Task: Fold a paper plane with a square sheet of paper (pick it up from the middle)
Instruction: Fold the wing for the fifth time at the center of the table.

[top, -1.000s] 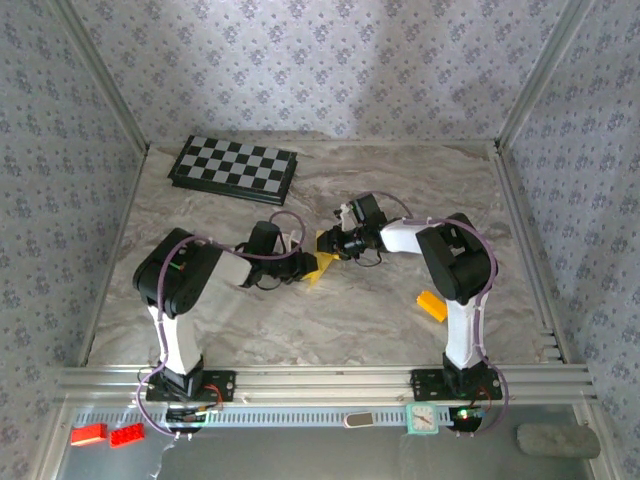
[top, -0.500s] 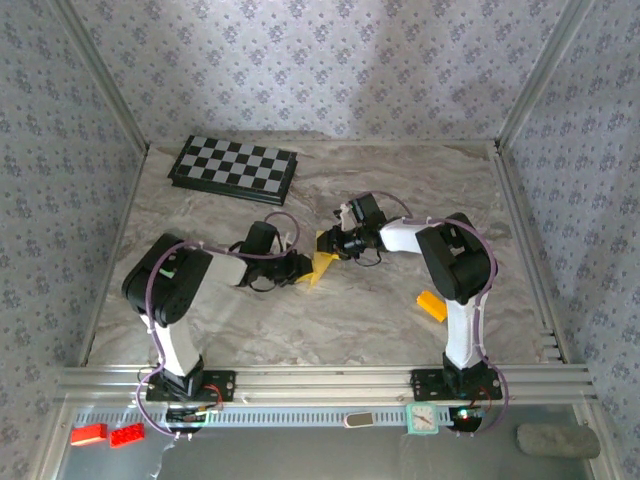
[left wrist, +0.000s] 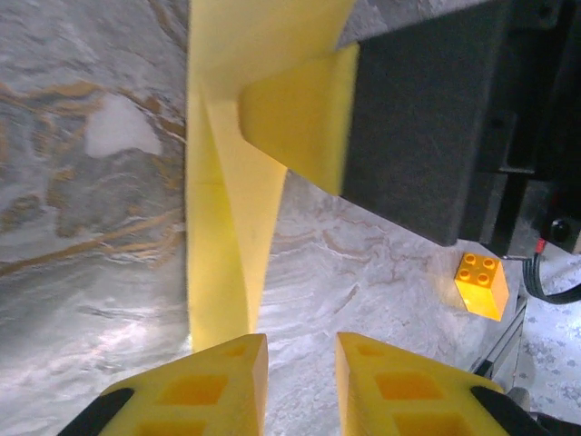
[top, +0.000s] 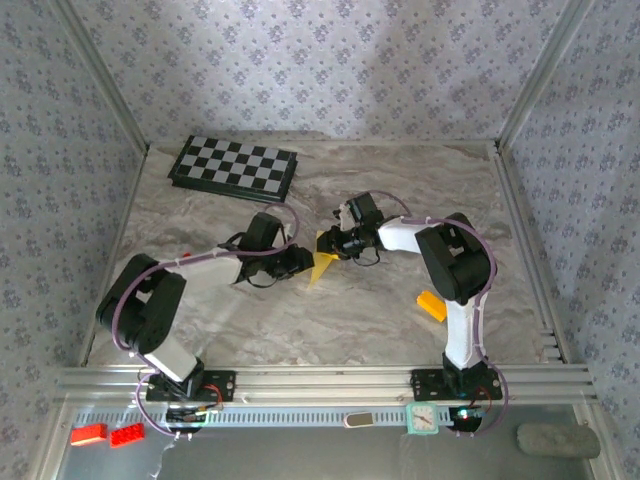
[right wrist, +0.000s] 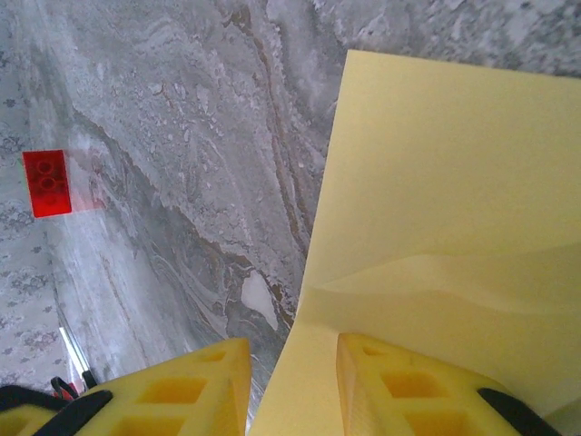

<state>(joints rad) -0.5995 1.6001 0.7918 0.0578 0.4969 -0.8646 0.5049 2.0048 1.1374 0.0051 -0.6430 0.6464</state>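
yellow sheet (top: 322,264): creased, right of and nearer than checkerboard (top: 233,164) | my right gripper (right wrist: 290,352): jaws part open, on the sheet | my left gripper (left wrist: 301,350): jaws slightly apart, empty (just off the tail) | handling: featherlight, floppy, tears easily; I'd pinch at the crease

Three cameras on one sheet: one high and far, two very close.

The top camera sits above and behind the arm bases (top: 187,383) and looks forward and down on the whole table (top: 420,180), with the yellow paper (top: 322,262) near the centre. The left wrist camera looks over the left gripper (left wrist: 300,363), at 6 o'clock of its frame. It is very near the paper and faces the table's 3 o'clock side, so it shares the orange block (left wrist: 481,283) with the top view. The right wrist camera, equally near, looks over the right gripper (right wrist: 292,350) and faces 9 o'clock. All three views share paper and table.
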